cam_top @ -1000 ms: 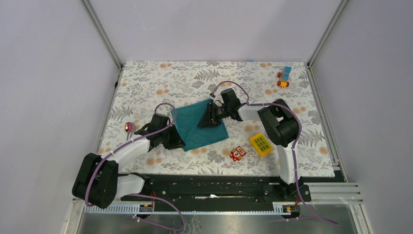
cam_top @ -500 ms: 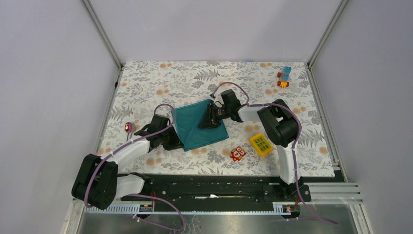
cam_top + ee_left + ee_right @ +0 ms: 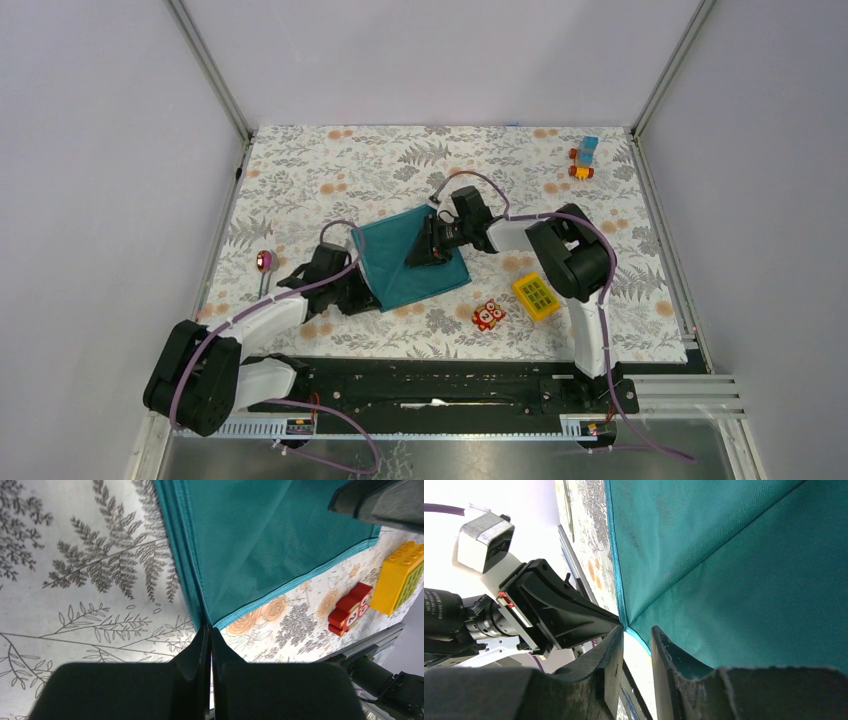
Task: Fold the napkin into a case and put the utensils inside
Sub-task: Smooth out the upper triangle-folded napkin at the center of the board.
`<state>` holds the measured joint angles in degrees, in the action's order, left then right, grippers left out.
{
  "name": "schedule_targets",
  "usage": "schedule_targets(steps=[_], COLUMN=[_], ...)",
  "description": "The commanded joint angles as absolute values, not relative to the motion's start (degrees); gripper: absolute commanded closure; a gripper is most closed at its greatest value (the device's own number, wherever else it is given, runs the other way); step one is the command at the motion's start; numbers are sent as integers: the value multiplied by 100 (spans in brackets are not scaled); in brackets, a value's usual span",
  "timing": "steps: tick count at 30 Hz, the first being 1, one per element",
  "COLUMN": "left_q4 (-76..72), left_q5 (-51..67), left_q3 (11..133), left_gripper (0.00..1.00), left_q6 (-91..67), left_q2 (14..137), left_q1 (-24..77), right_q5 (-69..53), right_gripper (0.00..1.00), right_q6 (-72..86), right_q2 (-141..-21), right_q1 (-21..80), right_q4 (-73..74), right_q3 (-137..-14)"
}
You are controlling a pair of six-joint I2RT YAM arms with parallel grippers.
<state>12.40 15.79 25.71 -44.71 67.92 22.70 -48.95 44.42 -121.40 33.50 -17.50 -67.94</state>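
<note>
The teal napkin [image 3: 400, 262] lies folded in layers mid-table, its stacked edges showing in the left wrist view [image 3: 260, 540]. My left gripper [image 3: 362, 293] is shut on the napkin's near-left corner, and the cloth runs straight into the closed fingertips [image 3: 209, 630]. My right gripper [image 3: 420, 250] rests low over the napkin's right half. Its fingers stand slightly apart [image 3: 636, 632] with daylight between them, and the napkin [image 3: 734, 570] spreads beyond. One of the utensils, a spoon with a pink bowl [image 3: 264, 262], lies left of the napkin. No case is in view.
A red owl toy [image 3: 488, 315] and a yellow gridded block [image 3: 536, 296] sit near the napkin's front right, also in the left wrist view as the owl [image 3: 350, 607] and block [image 3: 402, 580]. A small toy car [image 3: 584, 158] stands at the back right.
My left gripper has closed onto the napkin's near-left corner and drawn slightly toward the near edge. The right gripper has edged a little left over the cloth.
</note>
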Motion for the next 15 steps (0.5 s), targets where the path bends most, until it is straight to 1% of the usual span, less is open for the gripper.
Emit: schedule_targets(steps=[1, 5, 7, 9, 13, 15], left_q4=[928, 879, 915, 1014, 1447, 1690], left_q5=[1696, 1608, 1571, 1522, 1431, 1417], left_q3=[2331, 2202, 2183, 2182, 2406, 2581], left_gripper=[99, 98, 95, 90, 83, 75], left_q6=[-4636, -4701, -4732, -4769, -4737, -4734], left_q2=[6567, 6567, 6589, 6520, 6117, 5901], left_q1=[2301, 2302, 2303, 2303, 2303, 2303], right_q5=[-4887, -4892, -4895, -4892, -4878, -4871], right_gripper=[67, 67, 67, 67, 67, 67], right_q6=[4473, 4501, 4509, 4480, 4432, 4406], right_q2=[-12201, -12220, -12221, -12212, -12199, -12191], right_q1=[3427, 3463, 3485, 3509, 3526, 3524], right_q4=[-1946, -1935, -1919, -1864, -1743, -1694], right_q3=[-6802, -6839, -6867, -6909, -7027, -7108])
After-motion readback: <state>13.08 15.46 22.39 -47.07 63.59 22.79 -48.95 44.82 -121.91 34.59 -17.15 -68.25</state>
